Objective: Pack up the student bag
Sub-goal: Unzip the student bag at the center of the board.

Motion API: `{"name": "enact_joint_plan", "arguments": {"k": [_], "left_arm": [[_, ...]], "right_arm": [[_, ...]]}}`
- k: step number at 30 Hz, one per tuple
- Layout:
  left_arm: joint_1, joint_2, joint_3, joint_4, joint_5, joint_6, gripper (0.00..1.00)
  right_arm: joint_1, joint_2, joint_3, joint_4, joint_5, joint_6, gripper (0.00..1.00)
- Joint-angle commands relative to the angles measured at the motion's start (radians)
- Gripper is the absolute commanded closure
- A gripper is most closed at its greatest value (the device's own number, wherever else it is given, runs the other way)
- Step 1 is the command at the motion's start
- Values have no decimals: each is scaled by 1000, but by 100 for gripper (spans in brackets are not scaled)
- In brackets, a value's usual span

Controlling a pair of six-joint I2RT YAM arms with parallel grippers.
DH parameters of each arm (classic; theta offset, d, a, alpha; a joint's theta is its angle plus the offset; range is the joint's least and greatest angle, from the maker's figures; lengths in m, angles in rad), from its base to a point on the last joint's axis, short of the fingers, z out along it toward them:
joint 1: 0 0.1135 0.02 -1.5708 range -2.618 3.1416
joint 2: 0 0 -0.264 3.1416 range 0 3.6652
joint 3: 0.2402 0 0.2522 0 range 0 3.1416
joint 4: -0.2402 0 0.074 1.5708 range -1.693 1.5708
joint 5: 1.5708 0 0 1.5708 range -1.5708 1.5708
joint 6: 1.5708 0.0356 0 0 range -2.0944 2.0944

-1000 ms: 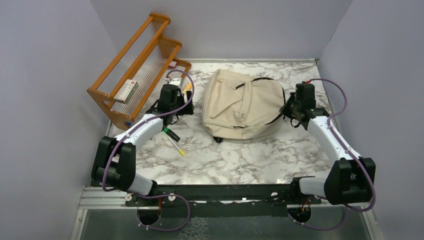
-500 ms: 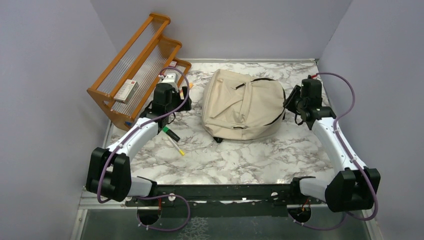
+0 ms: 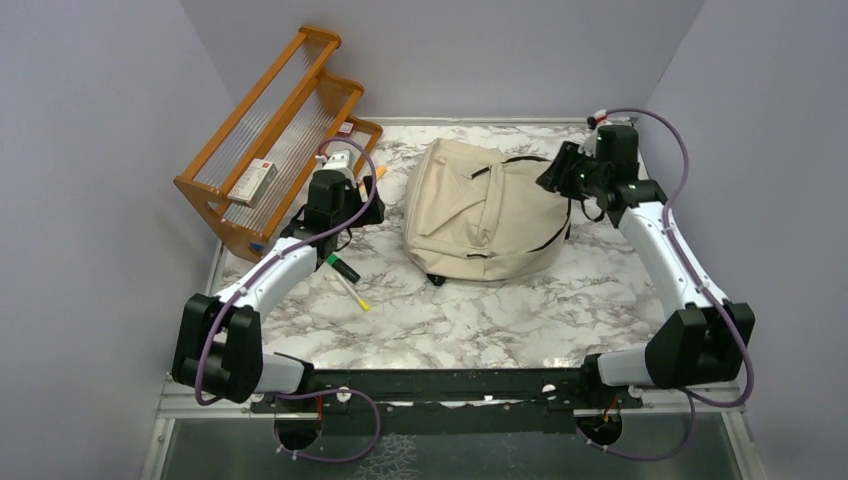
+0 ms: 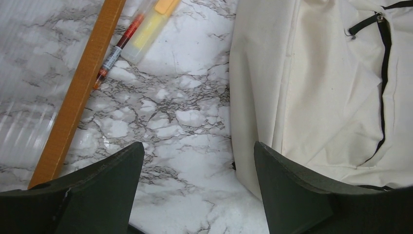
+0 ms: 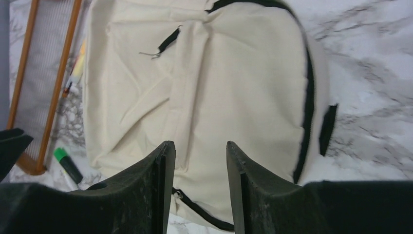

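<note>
Roughly: wooden rack [image 3: 270, 130] sits against the left wall, with an orange pen [image 4: 118, 48] and a yellow highlighter [image 4: 148, 27] along its base rail. Left gripper [image 4: 197, 161] is spread wide and empty over the bare marble strip between the rack and the bag's left edge. Green-capped marker [image 3: 341, 267] and thin pen [image 3: 352, 291] lie beside the left forearm. Student bag [image 3: 485, 210] lies flat mid-table [image 3: 480, 320], open marble in front of it. Right gripper [image 5: 195, 156] is over the bag's far right edge, jaws apart, pinching nothing. Only a narrow margin to the right wall.
</note>
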Motion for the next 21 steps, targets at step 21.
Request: {"name": "enact_joint_plan", "arguments": {"k": [21], "left_arm": [[-54,219,234,152,255,96,18]], "right_arm": [[243,703,616,-185,222,-49,52]]}}
